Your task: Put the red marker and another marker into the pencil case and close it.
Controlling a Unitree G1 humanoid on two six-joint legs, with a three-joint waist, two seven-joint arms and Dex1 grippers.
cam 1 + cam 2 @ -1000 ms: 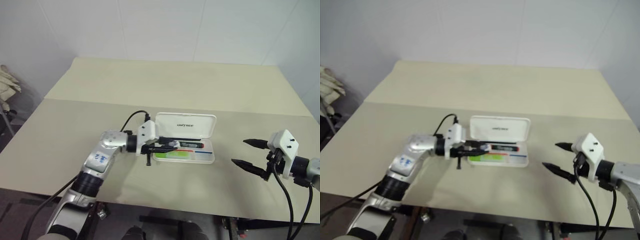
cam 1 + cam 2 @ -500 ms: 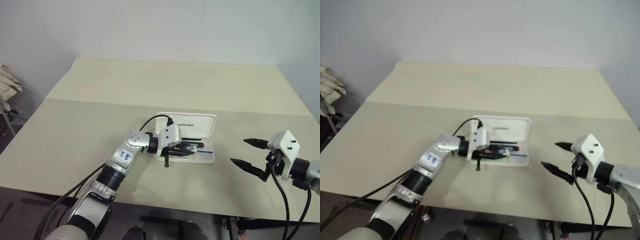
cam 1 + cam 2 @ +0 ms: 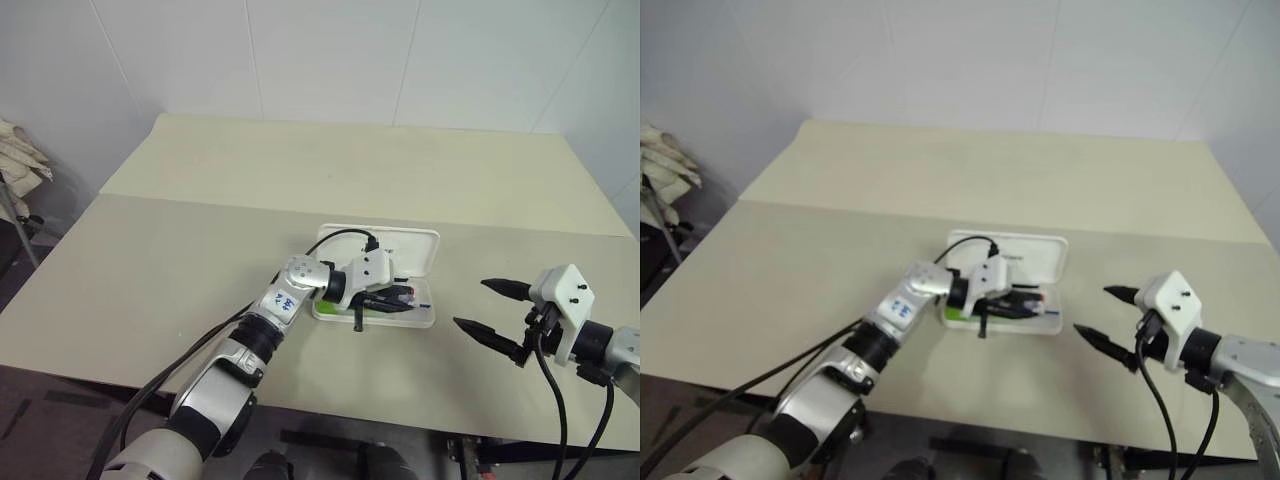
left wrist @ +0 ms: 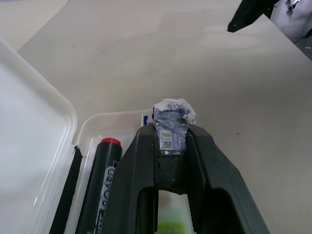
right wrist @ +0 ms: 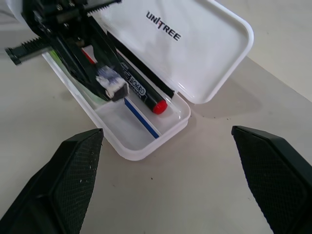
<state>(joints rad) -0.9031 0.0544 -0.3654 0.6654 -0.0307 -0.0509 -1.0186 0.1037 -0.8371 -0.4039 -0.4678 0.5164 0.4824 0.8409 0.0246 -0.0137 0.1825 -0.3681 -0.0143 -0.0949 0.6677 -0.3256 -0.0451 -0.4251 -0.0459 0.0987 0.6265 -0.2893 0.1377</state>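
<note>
The white pencil case [image 3: 428, 318] lies open in mid-table, its lid [image 5: 195, 44] tipped back. Inside, along the hinge side, rests the red marker [image 5: 142, 93], black barrel with a red end. The lime-green marker [image 3: 325, 311] shows at the case's left end, mostly hidden under my left arm. My left gripper [image 4: 170, 134] hovers over the tray, pointing right, shut on a small dark piece with a blue-and-white wrapped end [image 4: 171, 113]. My right gripper [image 3: 470, 303] stands open to the right of the case, apart from it, with nothing between its fingers.
The beige table [image 3: 330, 170] stretches well behind the case and to both sides. A seam crosses it just behind the lid. A pale cloth-covered thing [image 3: 20, 165] stands off the table's left edge. A black cable [image 3: 345, 237] arcs over my left wrist.
My left gripper has moved right along the case, from its left end to over its middle, still shut on the same small piece. The right gripper has moved slightly left, toward the case.
</note>
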